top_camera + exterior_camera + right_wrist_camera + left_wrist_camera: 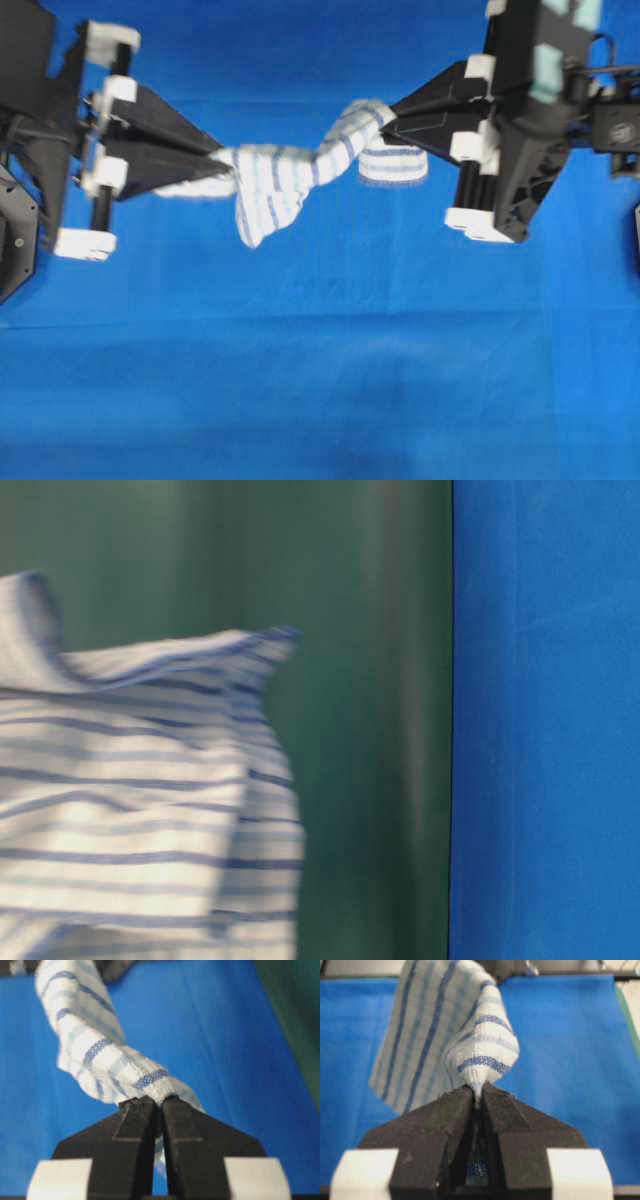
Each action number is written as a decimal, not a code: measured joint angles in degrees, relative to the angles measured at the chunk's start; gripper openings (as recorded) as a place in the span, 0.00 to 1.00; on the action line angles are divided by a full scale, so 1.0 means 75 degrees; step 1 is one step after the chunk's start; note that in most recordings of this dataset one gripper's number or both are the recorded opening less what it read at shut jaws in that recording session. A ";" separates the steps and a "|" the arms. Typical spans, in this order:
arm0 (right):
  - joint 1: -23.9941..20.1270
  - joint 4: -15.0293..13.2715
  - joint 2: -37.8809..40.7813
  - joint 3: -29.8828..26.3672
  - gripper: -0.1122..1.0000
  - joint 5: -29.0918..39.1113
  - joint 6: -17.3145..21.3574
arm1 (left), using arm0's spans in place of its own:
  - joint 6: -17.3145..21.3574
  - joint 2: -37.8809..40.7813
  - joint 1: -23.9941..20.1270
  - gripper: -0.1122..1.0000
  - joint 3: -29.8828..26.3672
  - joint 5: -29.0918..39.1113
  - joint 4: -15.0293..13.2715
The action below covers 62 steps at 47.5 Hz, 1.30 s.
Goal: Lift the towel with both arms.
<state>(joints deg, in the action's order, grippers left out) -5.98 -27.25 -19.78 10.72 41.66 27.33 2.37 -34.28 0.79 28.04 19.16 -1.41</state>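
Item: towel, white with blue and grey stripes, slung across the upper middle of the overhead frame, clear of the blue surface, twisted, one fold hanging at centre. Left gripper, at left of frame: clamped tight on the towel's left end. Right gripper, upper right: pinched closed on its right end. Table-level view: blurred cloth, lower left.

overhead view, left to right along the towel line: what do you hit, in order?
left gripper, shut on one end of the towel → the towel, twisted and sagging between the arms above the blue sheet → right gripper, shut on the other end.
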 measured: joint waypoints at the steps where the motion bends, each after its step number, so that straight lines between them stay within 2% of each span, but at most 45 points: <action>1: -0.0012 0.0000 0.0000 -0.0082 0.13 0.0059 -0.0047 | 0.0000 -0.0012 0.0000 0.13 -0.0105 0.0105 0.0000; 14: -0.0105 0.0000 0.0000 -0.0902 0.13 0.0445 -0.0340 | 0.0141 -0.0023 -0.0023 0.13 -0.1066 0.0867 0.0070; 23: -0.0105 0.0012 -0.0012 -0.0938 0.13 0.0551 -0.0387 | 0.0539 0.0047 -0.0012 0.13 -0.1184 0.0926 0.0082; 33: -0.0105 0.0012 -0.0012 -0.0938 0.13 0.0598 -0.0656 | 0.0645 0.0141 -0.0117 0.14 -0.1195 0.0926 0.0082; 36: -0.0094 0.0023 -0.0012 -0.0938 0.14 0.0598 -0.0727 | 0.0645 0.0152 -0.0152 0.23 -0.1195 0.0926 0.0094; 40: -0.0105 0.0023 -0.0012 -0.0938 0.15 0.0609 -0.0750 | 0.0645 0.0152 -0.0176 0.45 -0.1195 0.0926 0.0094; 42: -0.0105 0.0012 -0.0012 -0.0938 0.23 0.0609 -0.0750 | 0.0645 0.0141 -0.0176 0.56 -0.1195 0.0914 0.0094; 45: -0.0105 0.0012 -0.0012 -0.0938 0.41 0.0656 -0.0738 | 0.0645 0.0141 -0.0176 0.73 -0.1195 0.0902 0.0094; 49: -0.0105 0.0000 -0.0012 -0.0938 0.62 0.0738 -0.0738 | 0.0645 0.0129 -0.0176 0.90 -0.1195 0.0902 0.0082; 52: -0.0105 -0.0012 -0.0012 -0.0938 0.72 0.0773 -0.0738 | 0.0645 0.0105 -0.0176 0.92 -0.1195 0.0891 0.0082; 57: -0.0105 -0.0047 -0.0012 -0.0938 0.68 0.0785 -0.0738 | 0.0645 0.0094 -0.0176 0.91 -0.1195 0.0891 0.0082; 62: -0.0105 -0.0059 -0.0012 -0.0938 0.70 0.0785 -0.0738 | 0.0645 0.0105 -0.0176 0.91 -0.1195 0.0879 0.0094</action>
<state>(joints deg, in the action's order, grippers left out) -6.77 -27.69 -19.86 3.69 47.55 21.80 7.21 -33.49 -0.53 19.07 25.75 -0.70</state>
